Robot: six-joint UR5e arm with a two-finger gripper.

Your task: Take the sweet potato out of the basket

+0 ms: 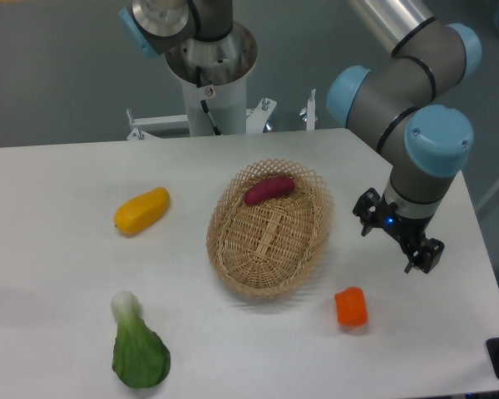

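The sweet potato (269, 189), small and reddish purple, lies inside the far end of the oval wicker basket (233, 258) in the middle of the table. My gripper (397, 238) hangs to the right of the basket, above the table and apart from it. Its two black fingers (367, 211) stand apart, and nothing is between them.
A yellow oblong vegetable (142, 210) lies left of the basket. A green leafy vegetable (139, 347) lies at the front left. A small orange pepper-like chunk (351, 307) lies at the front right, below the gripper. The robot base (209, 75) stands behind the table.
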